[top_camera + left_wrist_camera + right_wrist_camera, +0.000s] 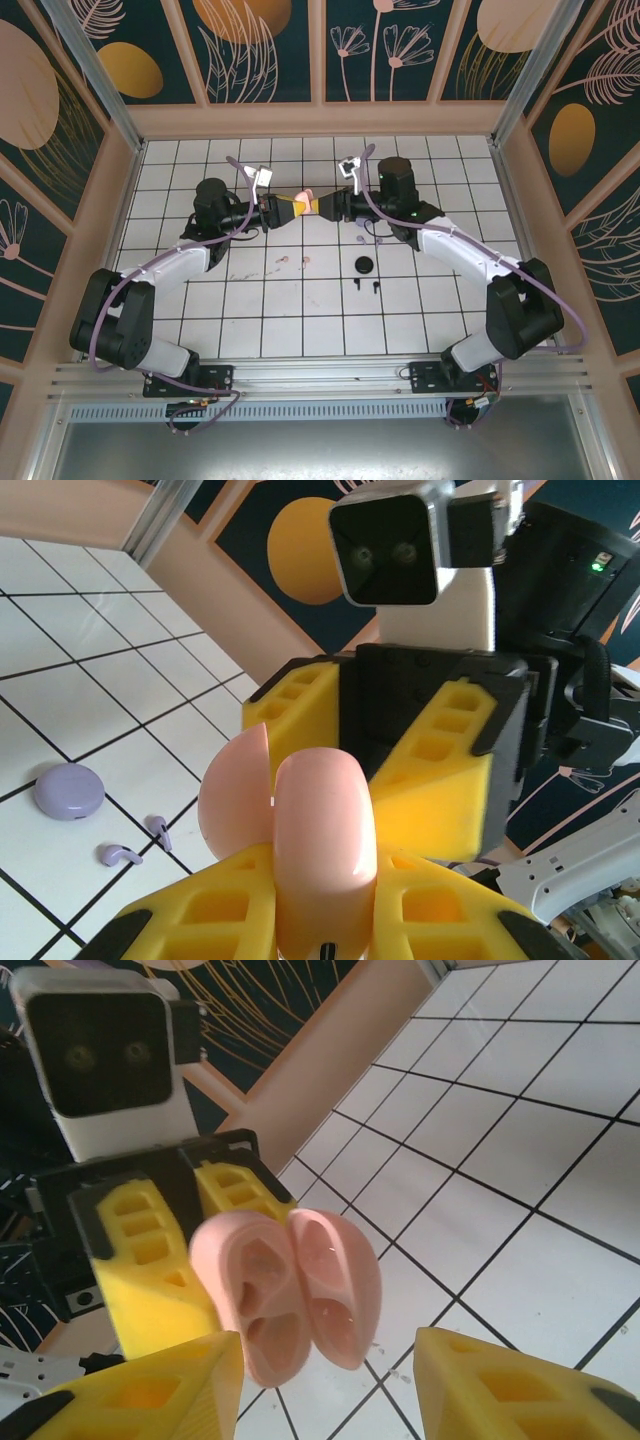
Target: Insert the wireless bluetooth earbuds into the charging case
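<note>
While your left fingers [200, 920] clench the pink charging case [303, 205], lid open, above the white-tiled surface [250, 320] toward 12 o'clock, its wells face the right fingers [520, 1390], spread and empty, probably to take over the case. The pink earbuds [304, 260] lie at 6 o'clock of it; floral panels [260, 40] enclose the room.

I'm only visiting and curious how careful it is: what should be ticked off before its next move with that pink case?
1. Pink case clamped in the left fingers: ok.
2. Case lid swung open: ok.
3. Sockets inside look empty: ok.
4. Right fingers spread, not touching the case: ok.
5. No earbud held in the right fingers: ok, nothing held.
6. Pink earbuds lying on the tiles: cannot tell, just tiny pink specks.
</note>
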Robot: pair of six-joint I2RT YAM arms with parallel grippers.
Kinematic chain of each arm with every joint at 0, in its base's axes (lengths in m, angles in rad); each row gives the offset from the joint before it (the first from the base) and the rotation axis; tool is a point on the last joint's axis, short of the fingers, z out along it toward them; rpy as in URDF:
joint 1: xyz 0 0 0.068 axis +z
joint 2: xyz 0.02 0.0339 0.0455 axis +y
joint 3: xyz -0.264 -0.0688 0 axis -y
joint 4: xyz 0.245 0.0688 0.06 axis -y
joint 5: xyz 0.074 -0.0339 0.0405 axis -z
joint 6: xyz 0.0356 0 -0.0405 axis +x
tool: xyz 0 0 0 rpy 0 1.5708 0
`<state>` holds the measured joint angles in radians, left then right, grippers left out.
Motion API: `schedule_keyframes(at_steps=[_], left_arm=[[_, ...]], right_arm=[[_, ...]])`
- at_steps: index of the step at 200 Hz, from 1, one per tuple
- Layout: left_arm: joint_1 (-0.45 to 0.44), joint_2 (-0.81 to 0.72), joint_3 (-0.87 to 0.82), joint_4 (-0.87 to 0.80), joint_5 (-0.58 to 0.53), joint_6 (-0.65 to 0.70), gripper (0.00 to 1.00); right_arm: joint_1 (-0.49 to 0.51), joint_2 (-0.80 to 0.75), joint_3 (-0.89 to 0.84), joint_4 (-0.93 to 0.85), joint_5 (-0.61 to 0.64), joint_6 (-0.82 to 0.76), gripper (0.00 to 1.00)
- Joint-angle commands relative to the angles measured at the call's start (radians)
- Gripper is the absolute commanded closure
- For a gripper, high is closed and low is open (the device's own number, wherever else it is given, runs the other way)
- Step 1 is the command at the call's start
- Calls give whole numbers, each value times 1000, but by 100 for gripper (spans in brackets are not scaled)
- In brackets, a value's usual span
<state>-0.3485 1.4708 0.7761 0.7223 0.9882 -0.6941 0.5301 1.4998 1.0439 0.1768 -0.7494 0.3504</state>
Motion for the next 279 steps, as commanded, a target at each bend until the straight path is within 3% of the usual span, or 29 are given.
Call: schedule_keyframes(at_steps=[1,172,204,252,279], left_arm=[[-3,-3,-4,50,22,-13,100],[-5,-1,-9,58,27,-15,100],[-6,-4,-11,63,21,-16,100],[-6,1,-13,62,24,-19,100],[-6,11,-12,45,11,-13,100]], right_arm=[[5,18,29,19,8,4,53],[11,72,69,26,35,21,64],[11,85,79,26,29,24,72],[33,94,98,22,14,19,100],[36,93,108,8,20,15,100]])
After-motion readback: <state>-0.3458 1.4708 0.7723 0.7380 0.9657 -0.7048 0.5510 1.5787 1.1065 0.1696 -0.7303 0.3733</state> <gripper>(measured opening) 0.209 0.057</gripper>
